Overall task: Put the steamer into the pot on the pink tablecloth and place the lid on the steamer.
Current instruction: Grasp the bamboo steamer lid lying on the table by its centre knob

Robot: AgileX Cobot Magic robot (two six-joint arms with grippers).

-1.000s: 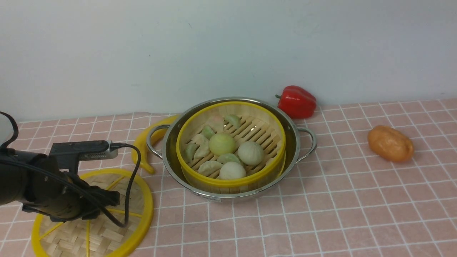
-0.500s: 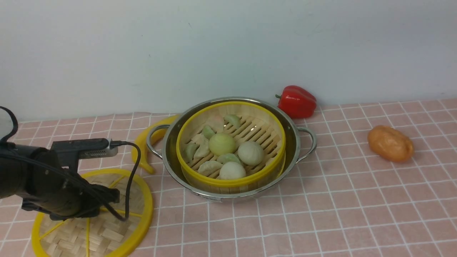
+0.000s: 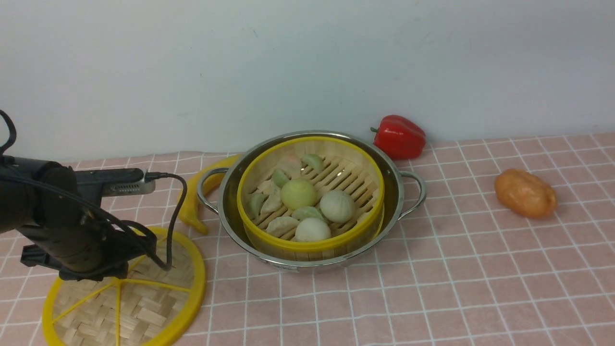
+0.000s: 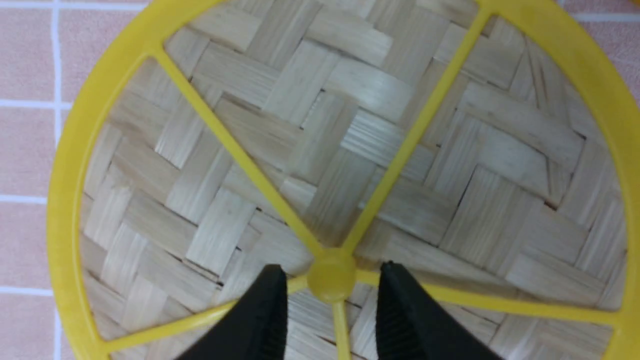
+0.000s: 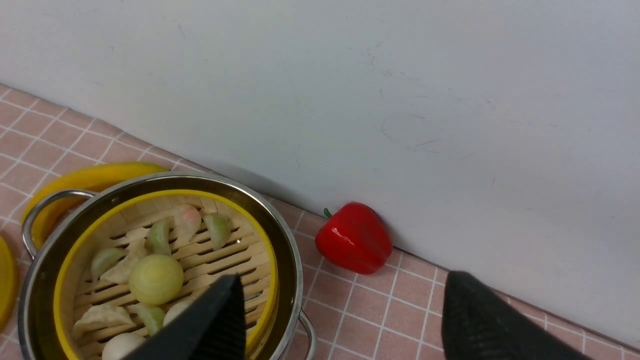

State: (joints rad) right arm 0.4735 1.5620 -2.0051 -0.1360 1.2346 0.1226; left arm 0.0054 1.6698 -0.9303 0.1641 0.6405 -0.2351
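Pink tablecloth covers the whole surface, and we read the scene outward from its near edge. Nearest, on the robot's left, the lid lies flat on the cloth, knob side up, beside the pot but not touching it. We judge the step in hand to be the grasp of the lid by its centre knob. To do it well, we advise keeping the knob centred between the two tips, lowering until the tips sit below its widest part, closing squarely so no spoke is pinched, and lifting straight up so the disc rides level. The left fingers stand partly open and straddle the knob; the left wrist view shows a narrow gap on each side, so we read them as holding nothing yet. Farther in, at the middle of the cloth, the steamer already sits inside the pot, uncovered, with its dumplings and buns exposed; the first half of the task looks complete. The right fingers, out of the front view, are spread wide and empty above the surface. A banana curves behind the pot's left handle, an orange potato-like toy lies well apart on the right, and a red pepper rests against the pale wall at the back.
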